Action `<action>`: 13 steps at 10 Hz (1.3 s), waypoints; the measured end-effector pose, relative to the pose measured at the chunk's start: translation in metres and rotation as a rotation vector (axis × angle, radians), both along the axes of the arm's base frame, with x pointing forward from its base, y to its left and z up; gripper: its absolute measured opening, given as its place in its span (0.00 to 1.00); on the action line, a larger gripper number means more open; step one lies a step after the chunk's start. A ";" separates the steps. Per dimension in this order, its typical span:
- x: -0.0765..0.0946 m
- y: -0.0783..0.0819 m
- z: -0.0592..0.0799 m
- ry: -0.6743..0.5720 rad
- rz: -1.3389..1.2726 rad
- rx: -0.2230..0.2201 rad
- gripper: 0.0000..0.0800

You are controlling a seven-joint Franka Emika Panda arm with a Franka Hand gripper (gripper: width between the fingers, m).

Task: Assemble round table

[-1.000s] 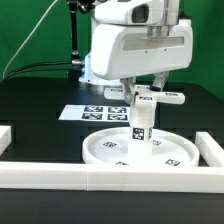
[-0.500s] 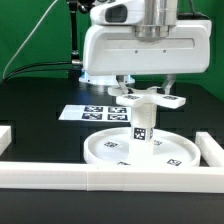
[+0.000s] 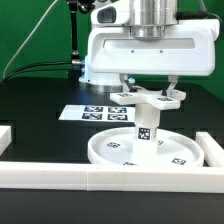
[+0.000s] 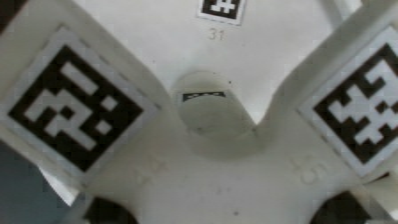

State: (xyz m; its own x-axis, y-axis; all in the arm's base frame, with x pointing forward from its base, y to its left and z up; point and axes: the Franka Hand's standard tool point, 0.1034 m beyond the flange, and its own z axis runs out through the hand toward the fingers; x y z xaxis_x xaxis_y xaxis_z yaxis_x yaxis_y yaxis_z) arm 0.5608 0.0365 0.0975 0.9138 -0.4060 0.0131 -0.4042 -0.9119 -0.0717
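The large round rimmed disc (image 3: 112, 148) lies on the black table. The short post (image 3: 148, 126) stands upright at its middle, with tags on its side. The four-armed cross piece (image 3: 150, 98) sits on top of the post. My gripper (image 3: 148, 92) hangs straight above it, with a finger on each side, shut on the cross piece. In the wrist view the cross piece (image 4: 217, 110) fills the picture, with tagged arms spreading out from its hub. My gripper (image 4: 222, 208) shows there only as dark finger parts at the lower corners.
The marker board (image 3: 92, 112) lies behind the disc. White border rails run along the front (image 3: 100, 178), the exterior view's left (image 3: 5, 134) and the exterior view's right (image 3: 212, 148). A green backdrop and cables stand behind.
My gripper has turned about its vertical axis and now faces the exterior camera squarely. The cross piece has turned with it on the post. Disc and post have shifted slightly to the exterior view's right.
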 end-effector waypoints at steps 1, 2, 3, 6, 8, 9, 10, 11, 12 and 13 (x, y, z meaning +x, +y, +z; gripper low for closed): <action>0.000 0.000 0.000 0.002 -0.030 0.002 0.56; 0.000 0.002 0.000 0.007 -0.114 0.014 0.56; 0.000 0.002 0.000 0.011 -0.198 0.030 0.56; 0.000 0.002 -0.001 0.018 -0.551 0.081 0.56; 0.001 0.002 -0.001 -0.001 -0.754 0.095 0.56; 0.002 0.003 -0.001 0.004 -0.865 0.100 0.56; 0.001 0.003 -0.001 0.011 -0.952 0.101 0.56; 0.001 0.002 -0.001 0.016 -1.013 0.108 0.56; 0.001 0.001 -0.001 0.026 -1.095 0.122 0.56; 0.001 0.001 -0.001 0.031 -1.123 0.133 0.56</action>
